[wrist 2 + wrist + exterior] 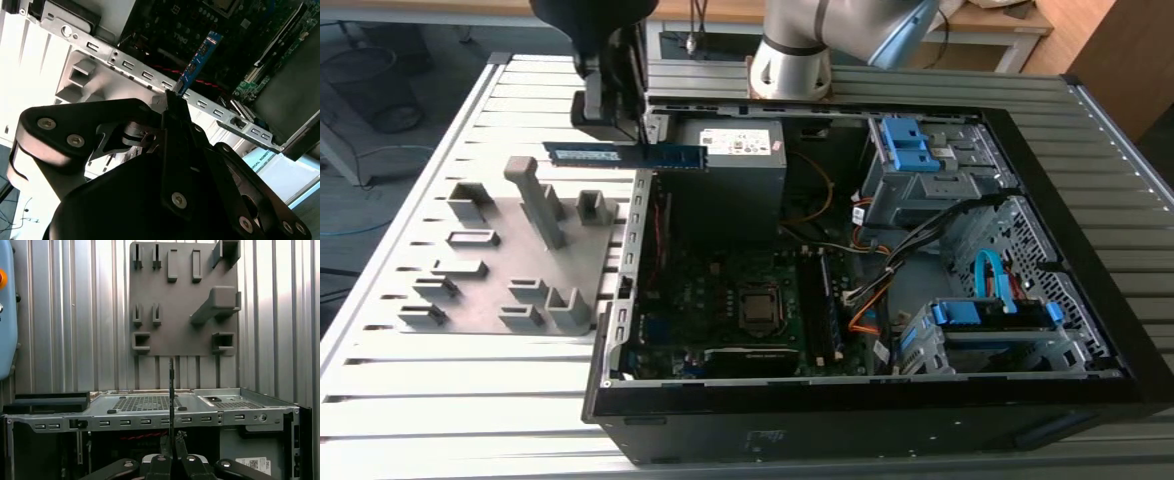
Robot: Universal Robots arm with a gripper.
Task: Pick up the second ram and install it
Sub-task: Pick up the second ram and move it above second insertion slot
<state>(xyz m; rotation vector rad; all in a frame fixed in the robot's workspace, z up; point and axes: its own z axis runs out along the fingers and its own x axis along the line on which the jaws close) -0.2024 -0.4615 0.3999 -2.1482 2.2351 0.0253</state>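
Observation:
The second ram [674, 156] is a thin blue-green stick held level in the air, above the case's wall on the exterior view's left. My gripper [630, 143] is shut on its middle from above. The second wrist view shows the stick [200, 56] jutting from my gripper [174, 100] over the motherboard [165, 30]. In the first wrist view the stick [171, 385] is edge-on, a thin dark line rising from my gripper [171, 447]. The grey holder plate [480, 290] with its blocks lies beside the case.
The open computer case [854, 400] lies on the slatted metal table [454, 400]. Inside are the motherboard [720, 290], a power supply [740, 150], blue drive cages [907, 150] and loose cables [881, 270]. The arm's base [790, 60] stands behind the case.

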